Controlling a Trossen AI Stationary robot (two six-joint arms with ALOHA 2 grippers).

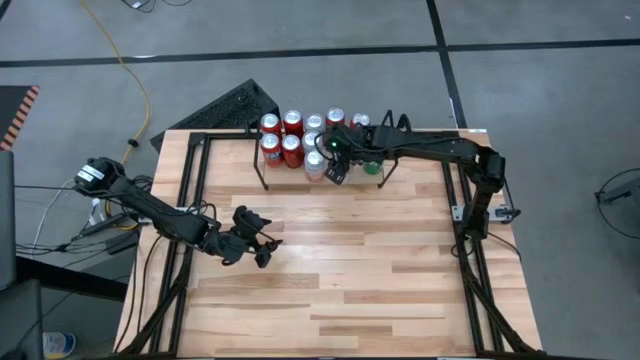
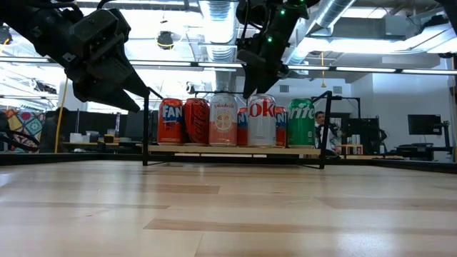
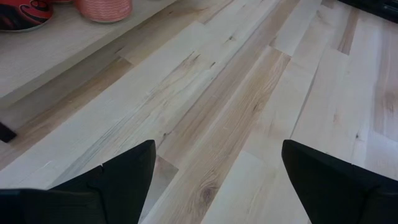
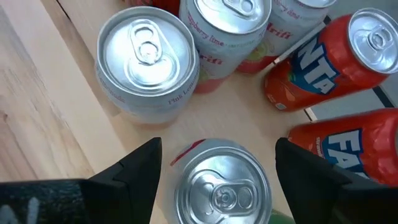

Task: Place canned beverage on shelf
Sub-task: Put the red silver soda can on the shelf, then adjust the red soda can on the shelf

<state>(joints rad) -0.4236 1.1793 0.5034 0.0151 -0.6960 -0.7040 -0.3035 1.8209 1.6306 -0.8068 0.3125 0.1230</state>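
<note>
The table is bare wood across its near half, with the shelf standing at its far edge; everything else is placed from that shelf. On it stands a crowd of cans: orange ones at one end, a green one at the other, pale ones between. The right gripper hangs just above the shelf's front row, its fingers spread to either side of a silver-topped can that stands upright on the board, with clear gaps showing on both sides, so it holds nothing. I judge this the grasp step: the can is not yet held, and the next move calls for closing the fingers on it, clear of the close-packed neighbours. The left gripper waits well short of the shelf over bare wood, wide open and empty.
</note>
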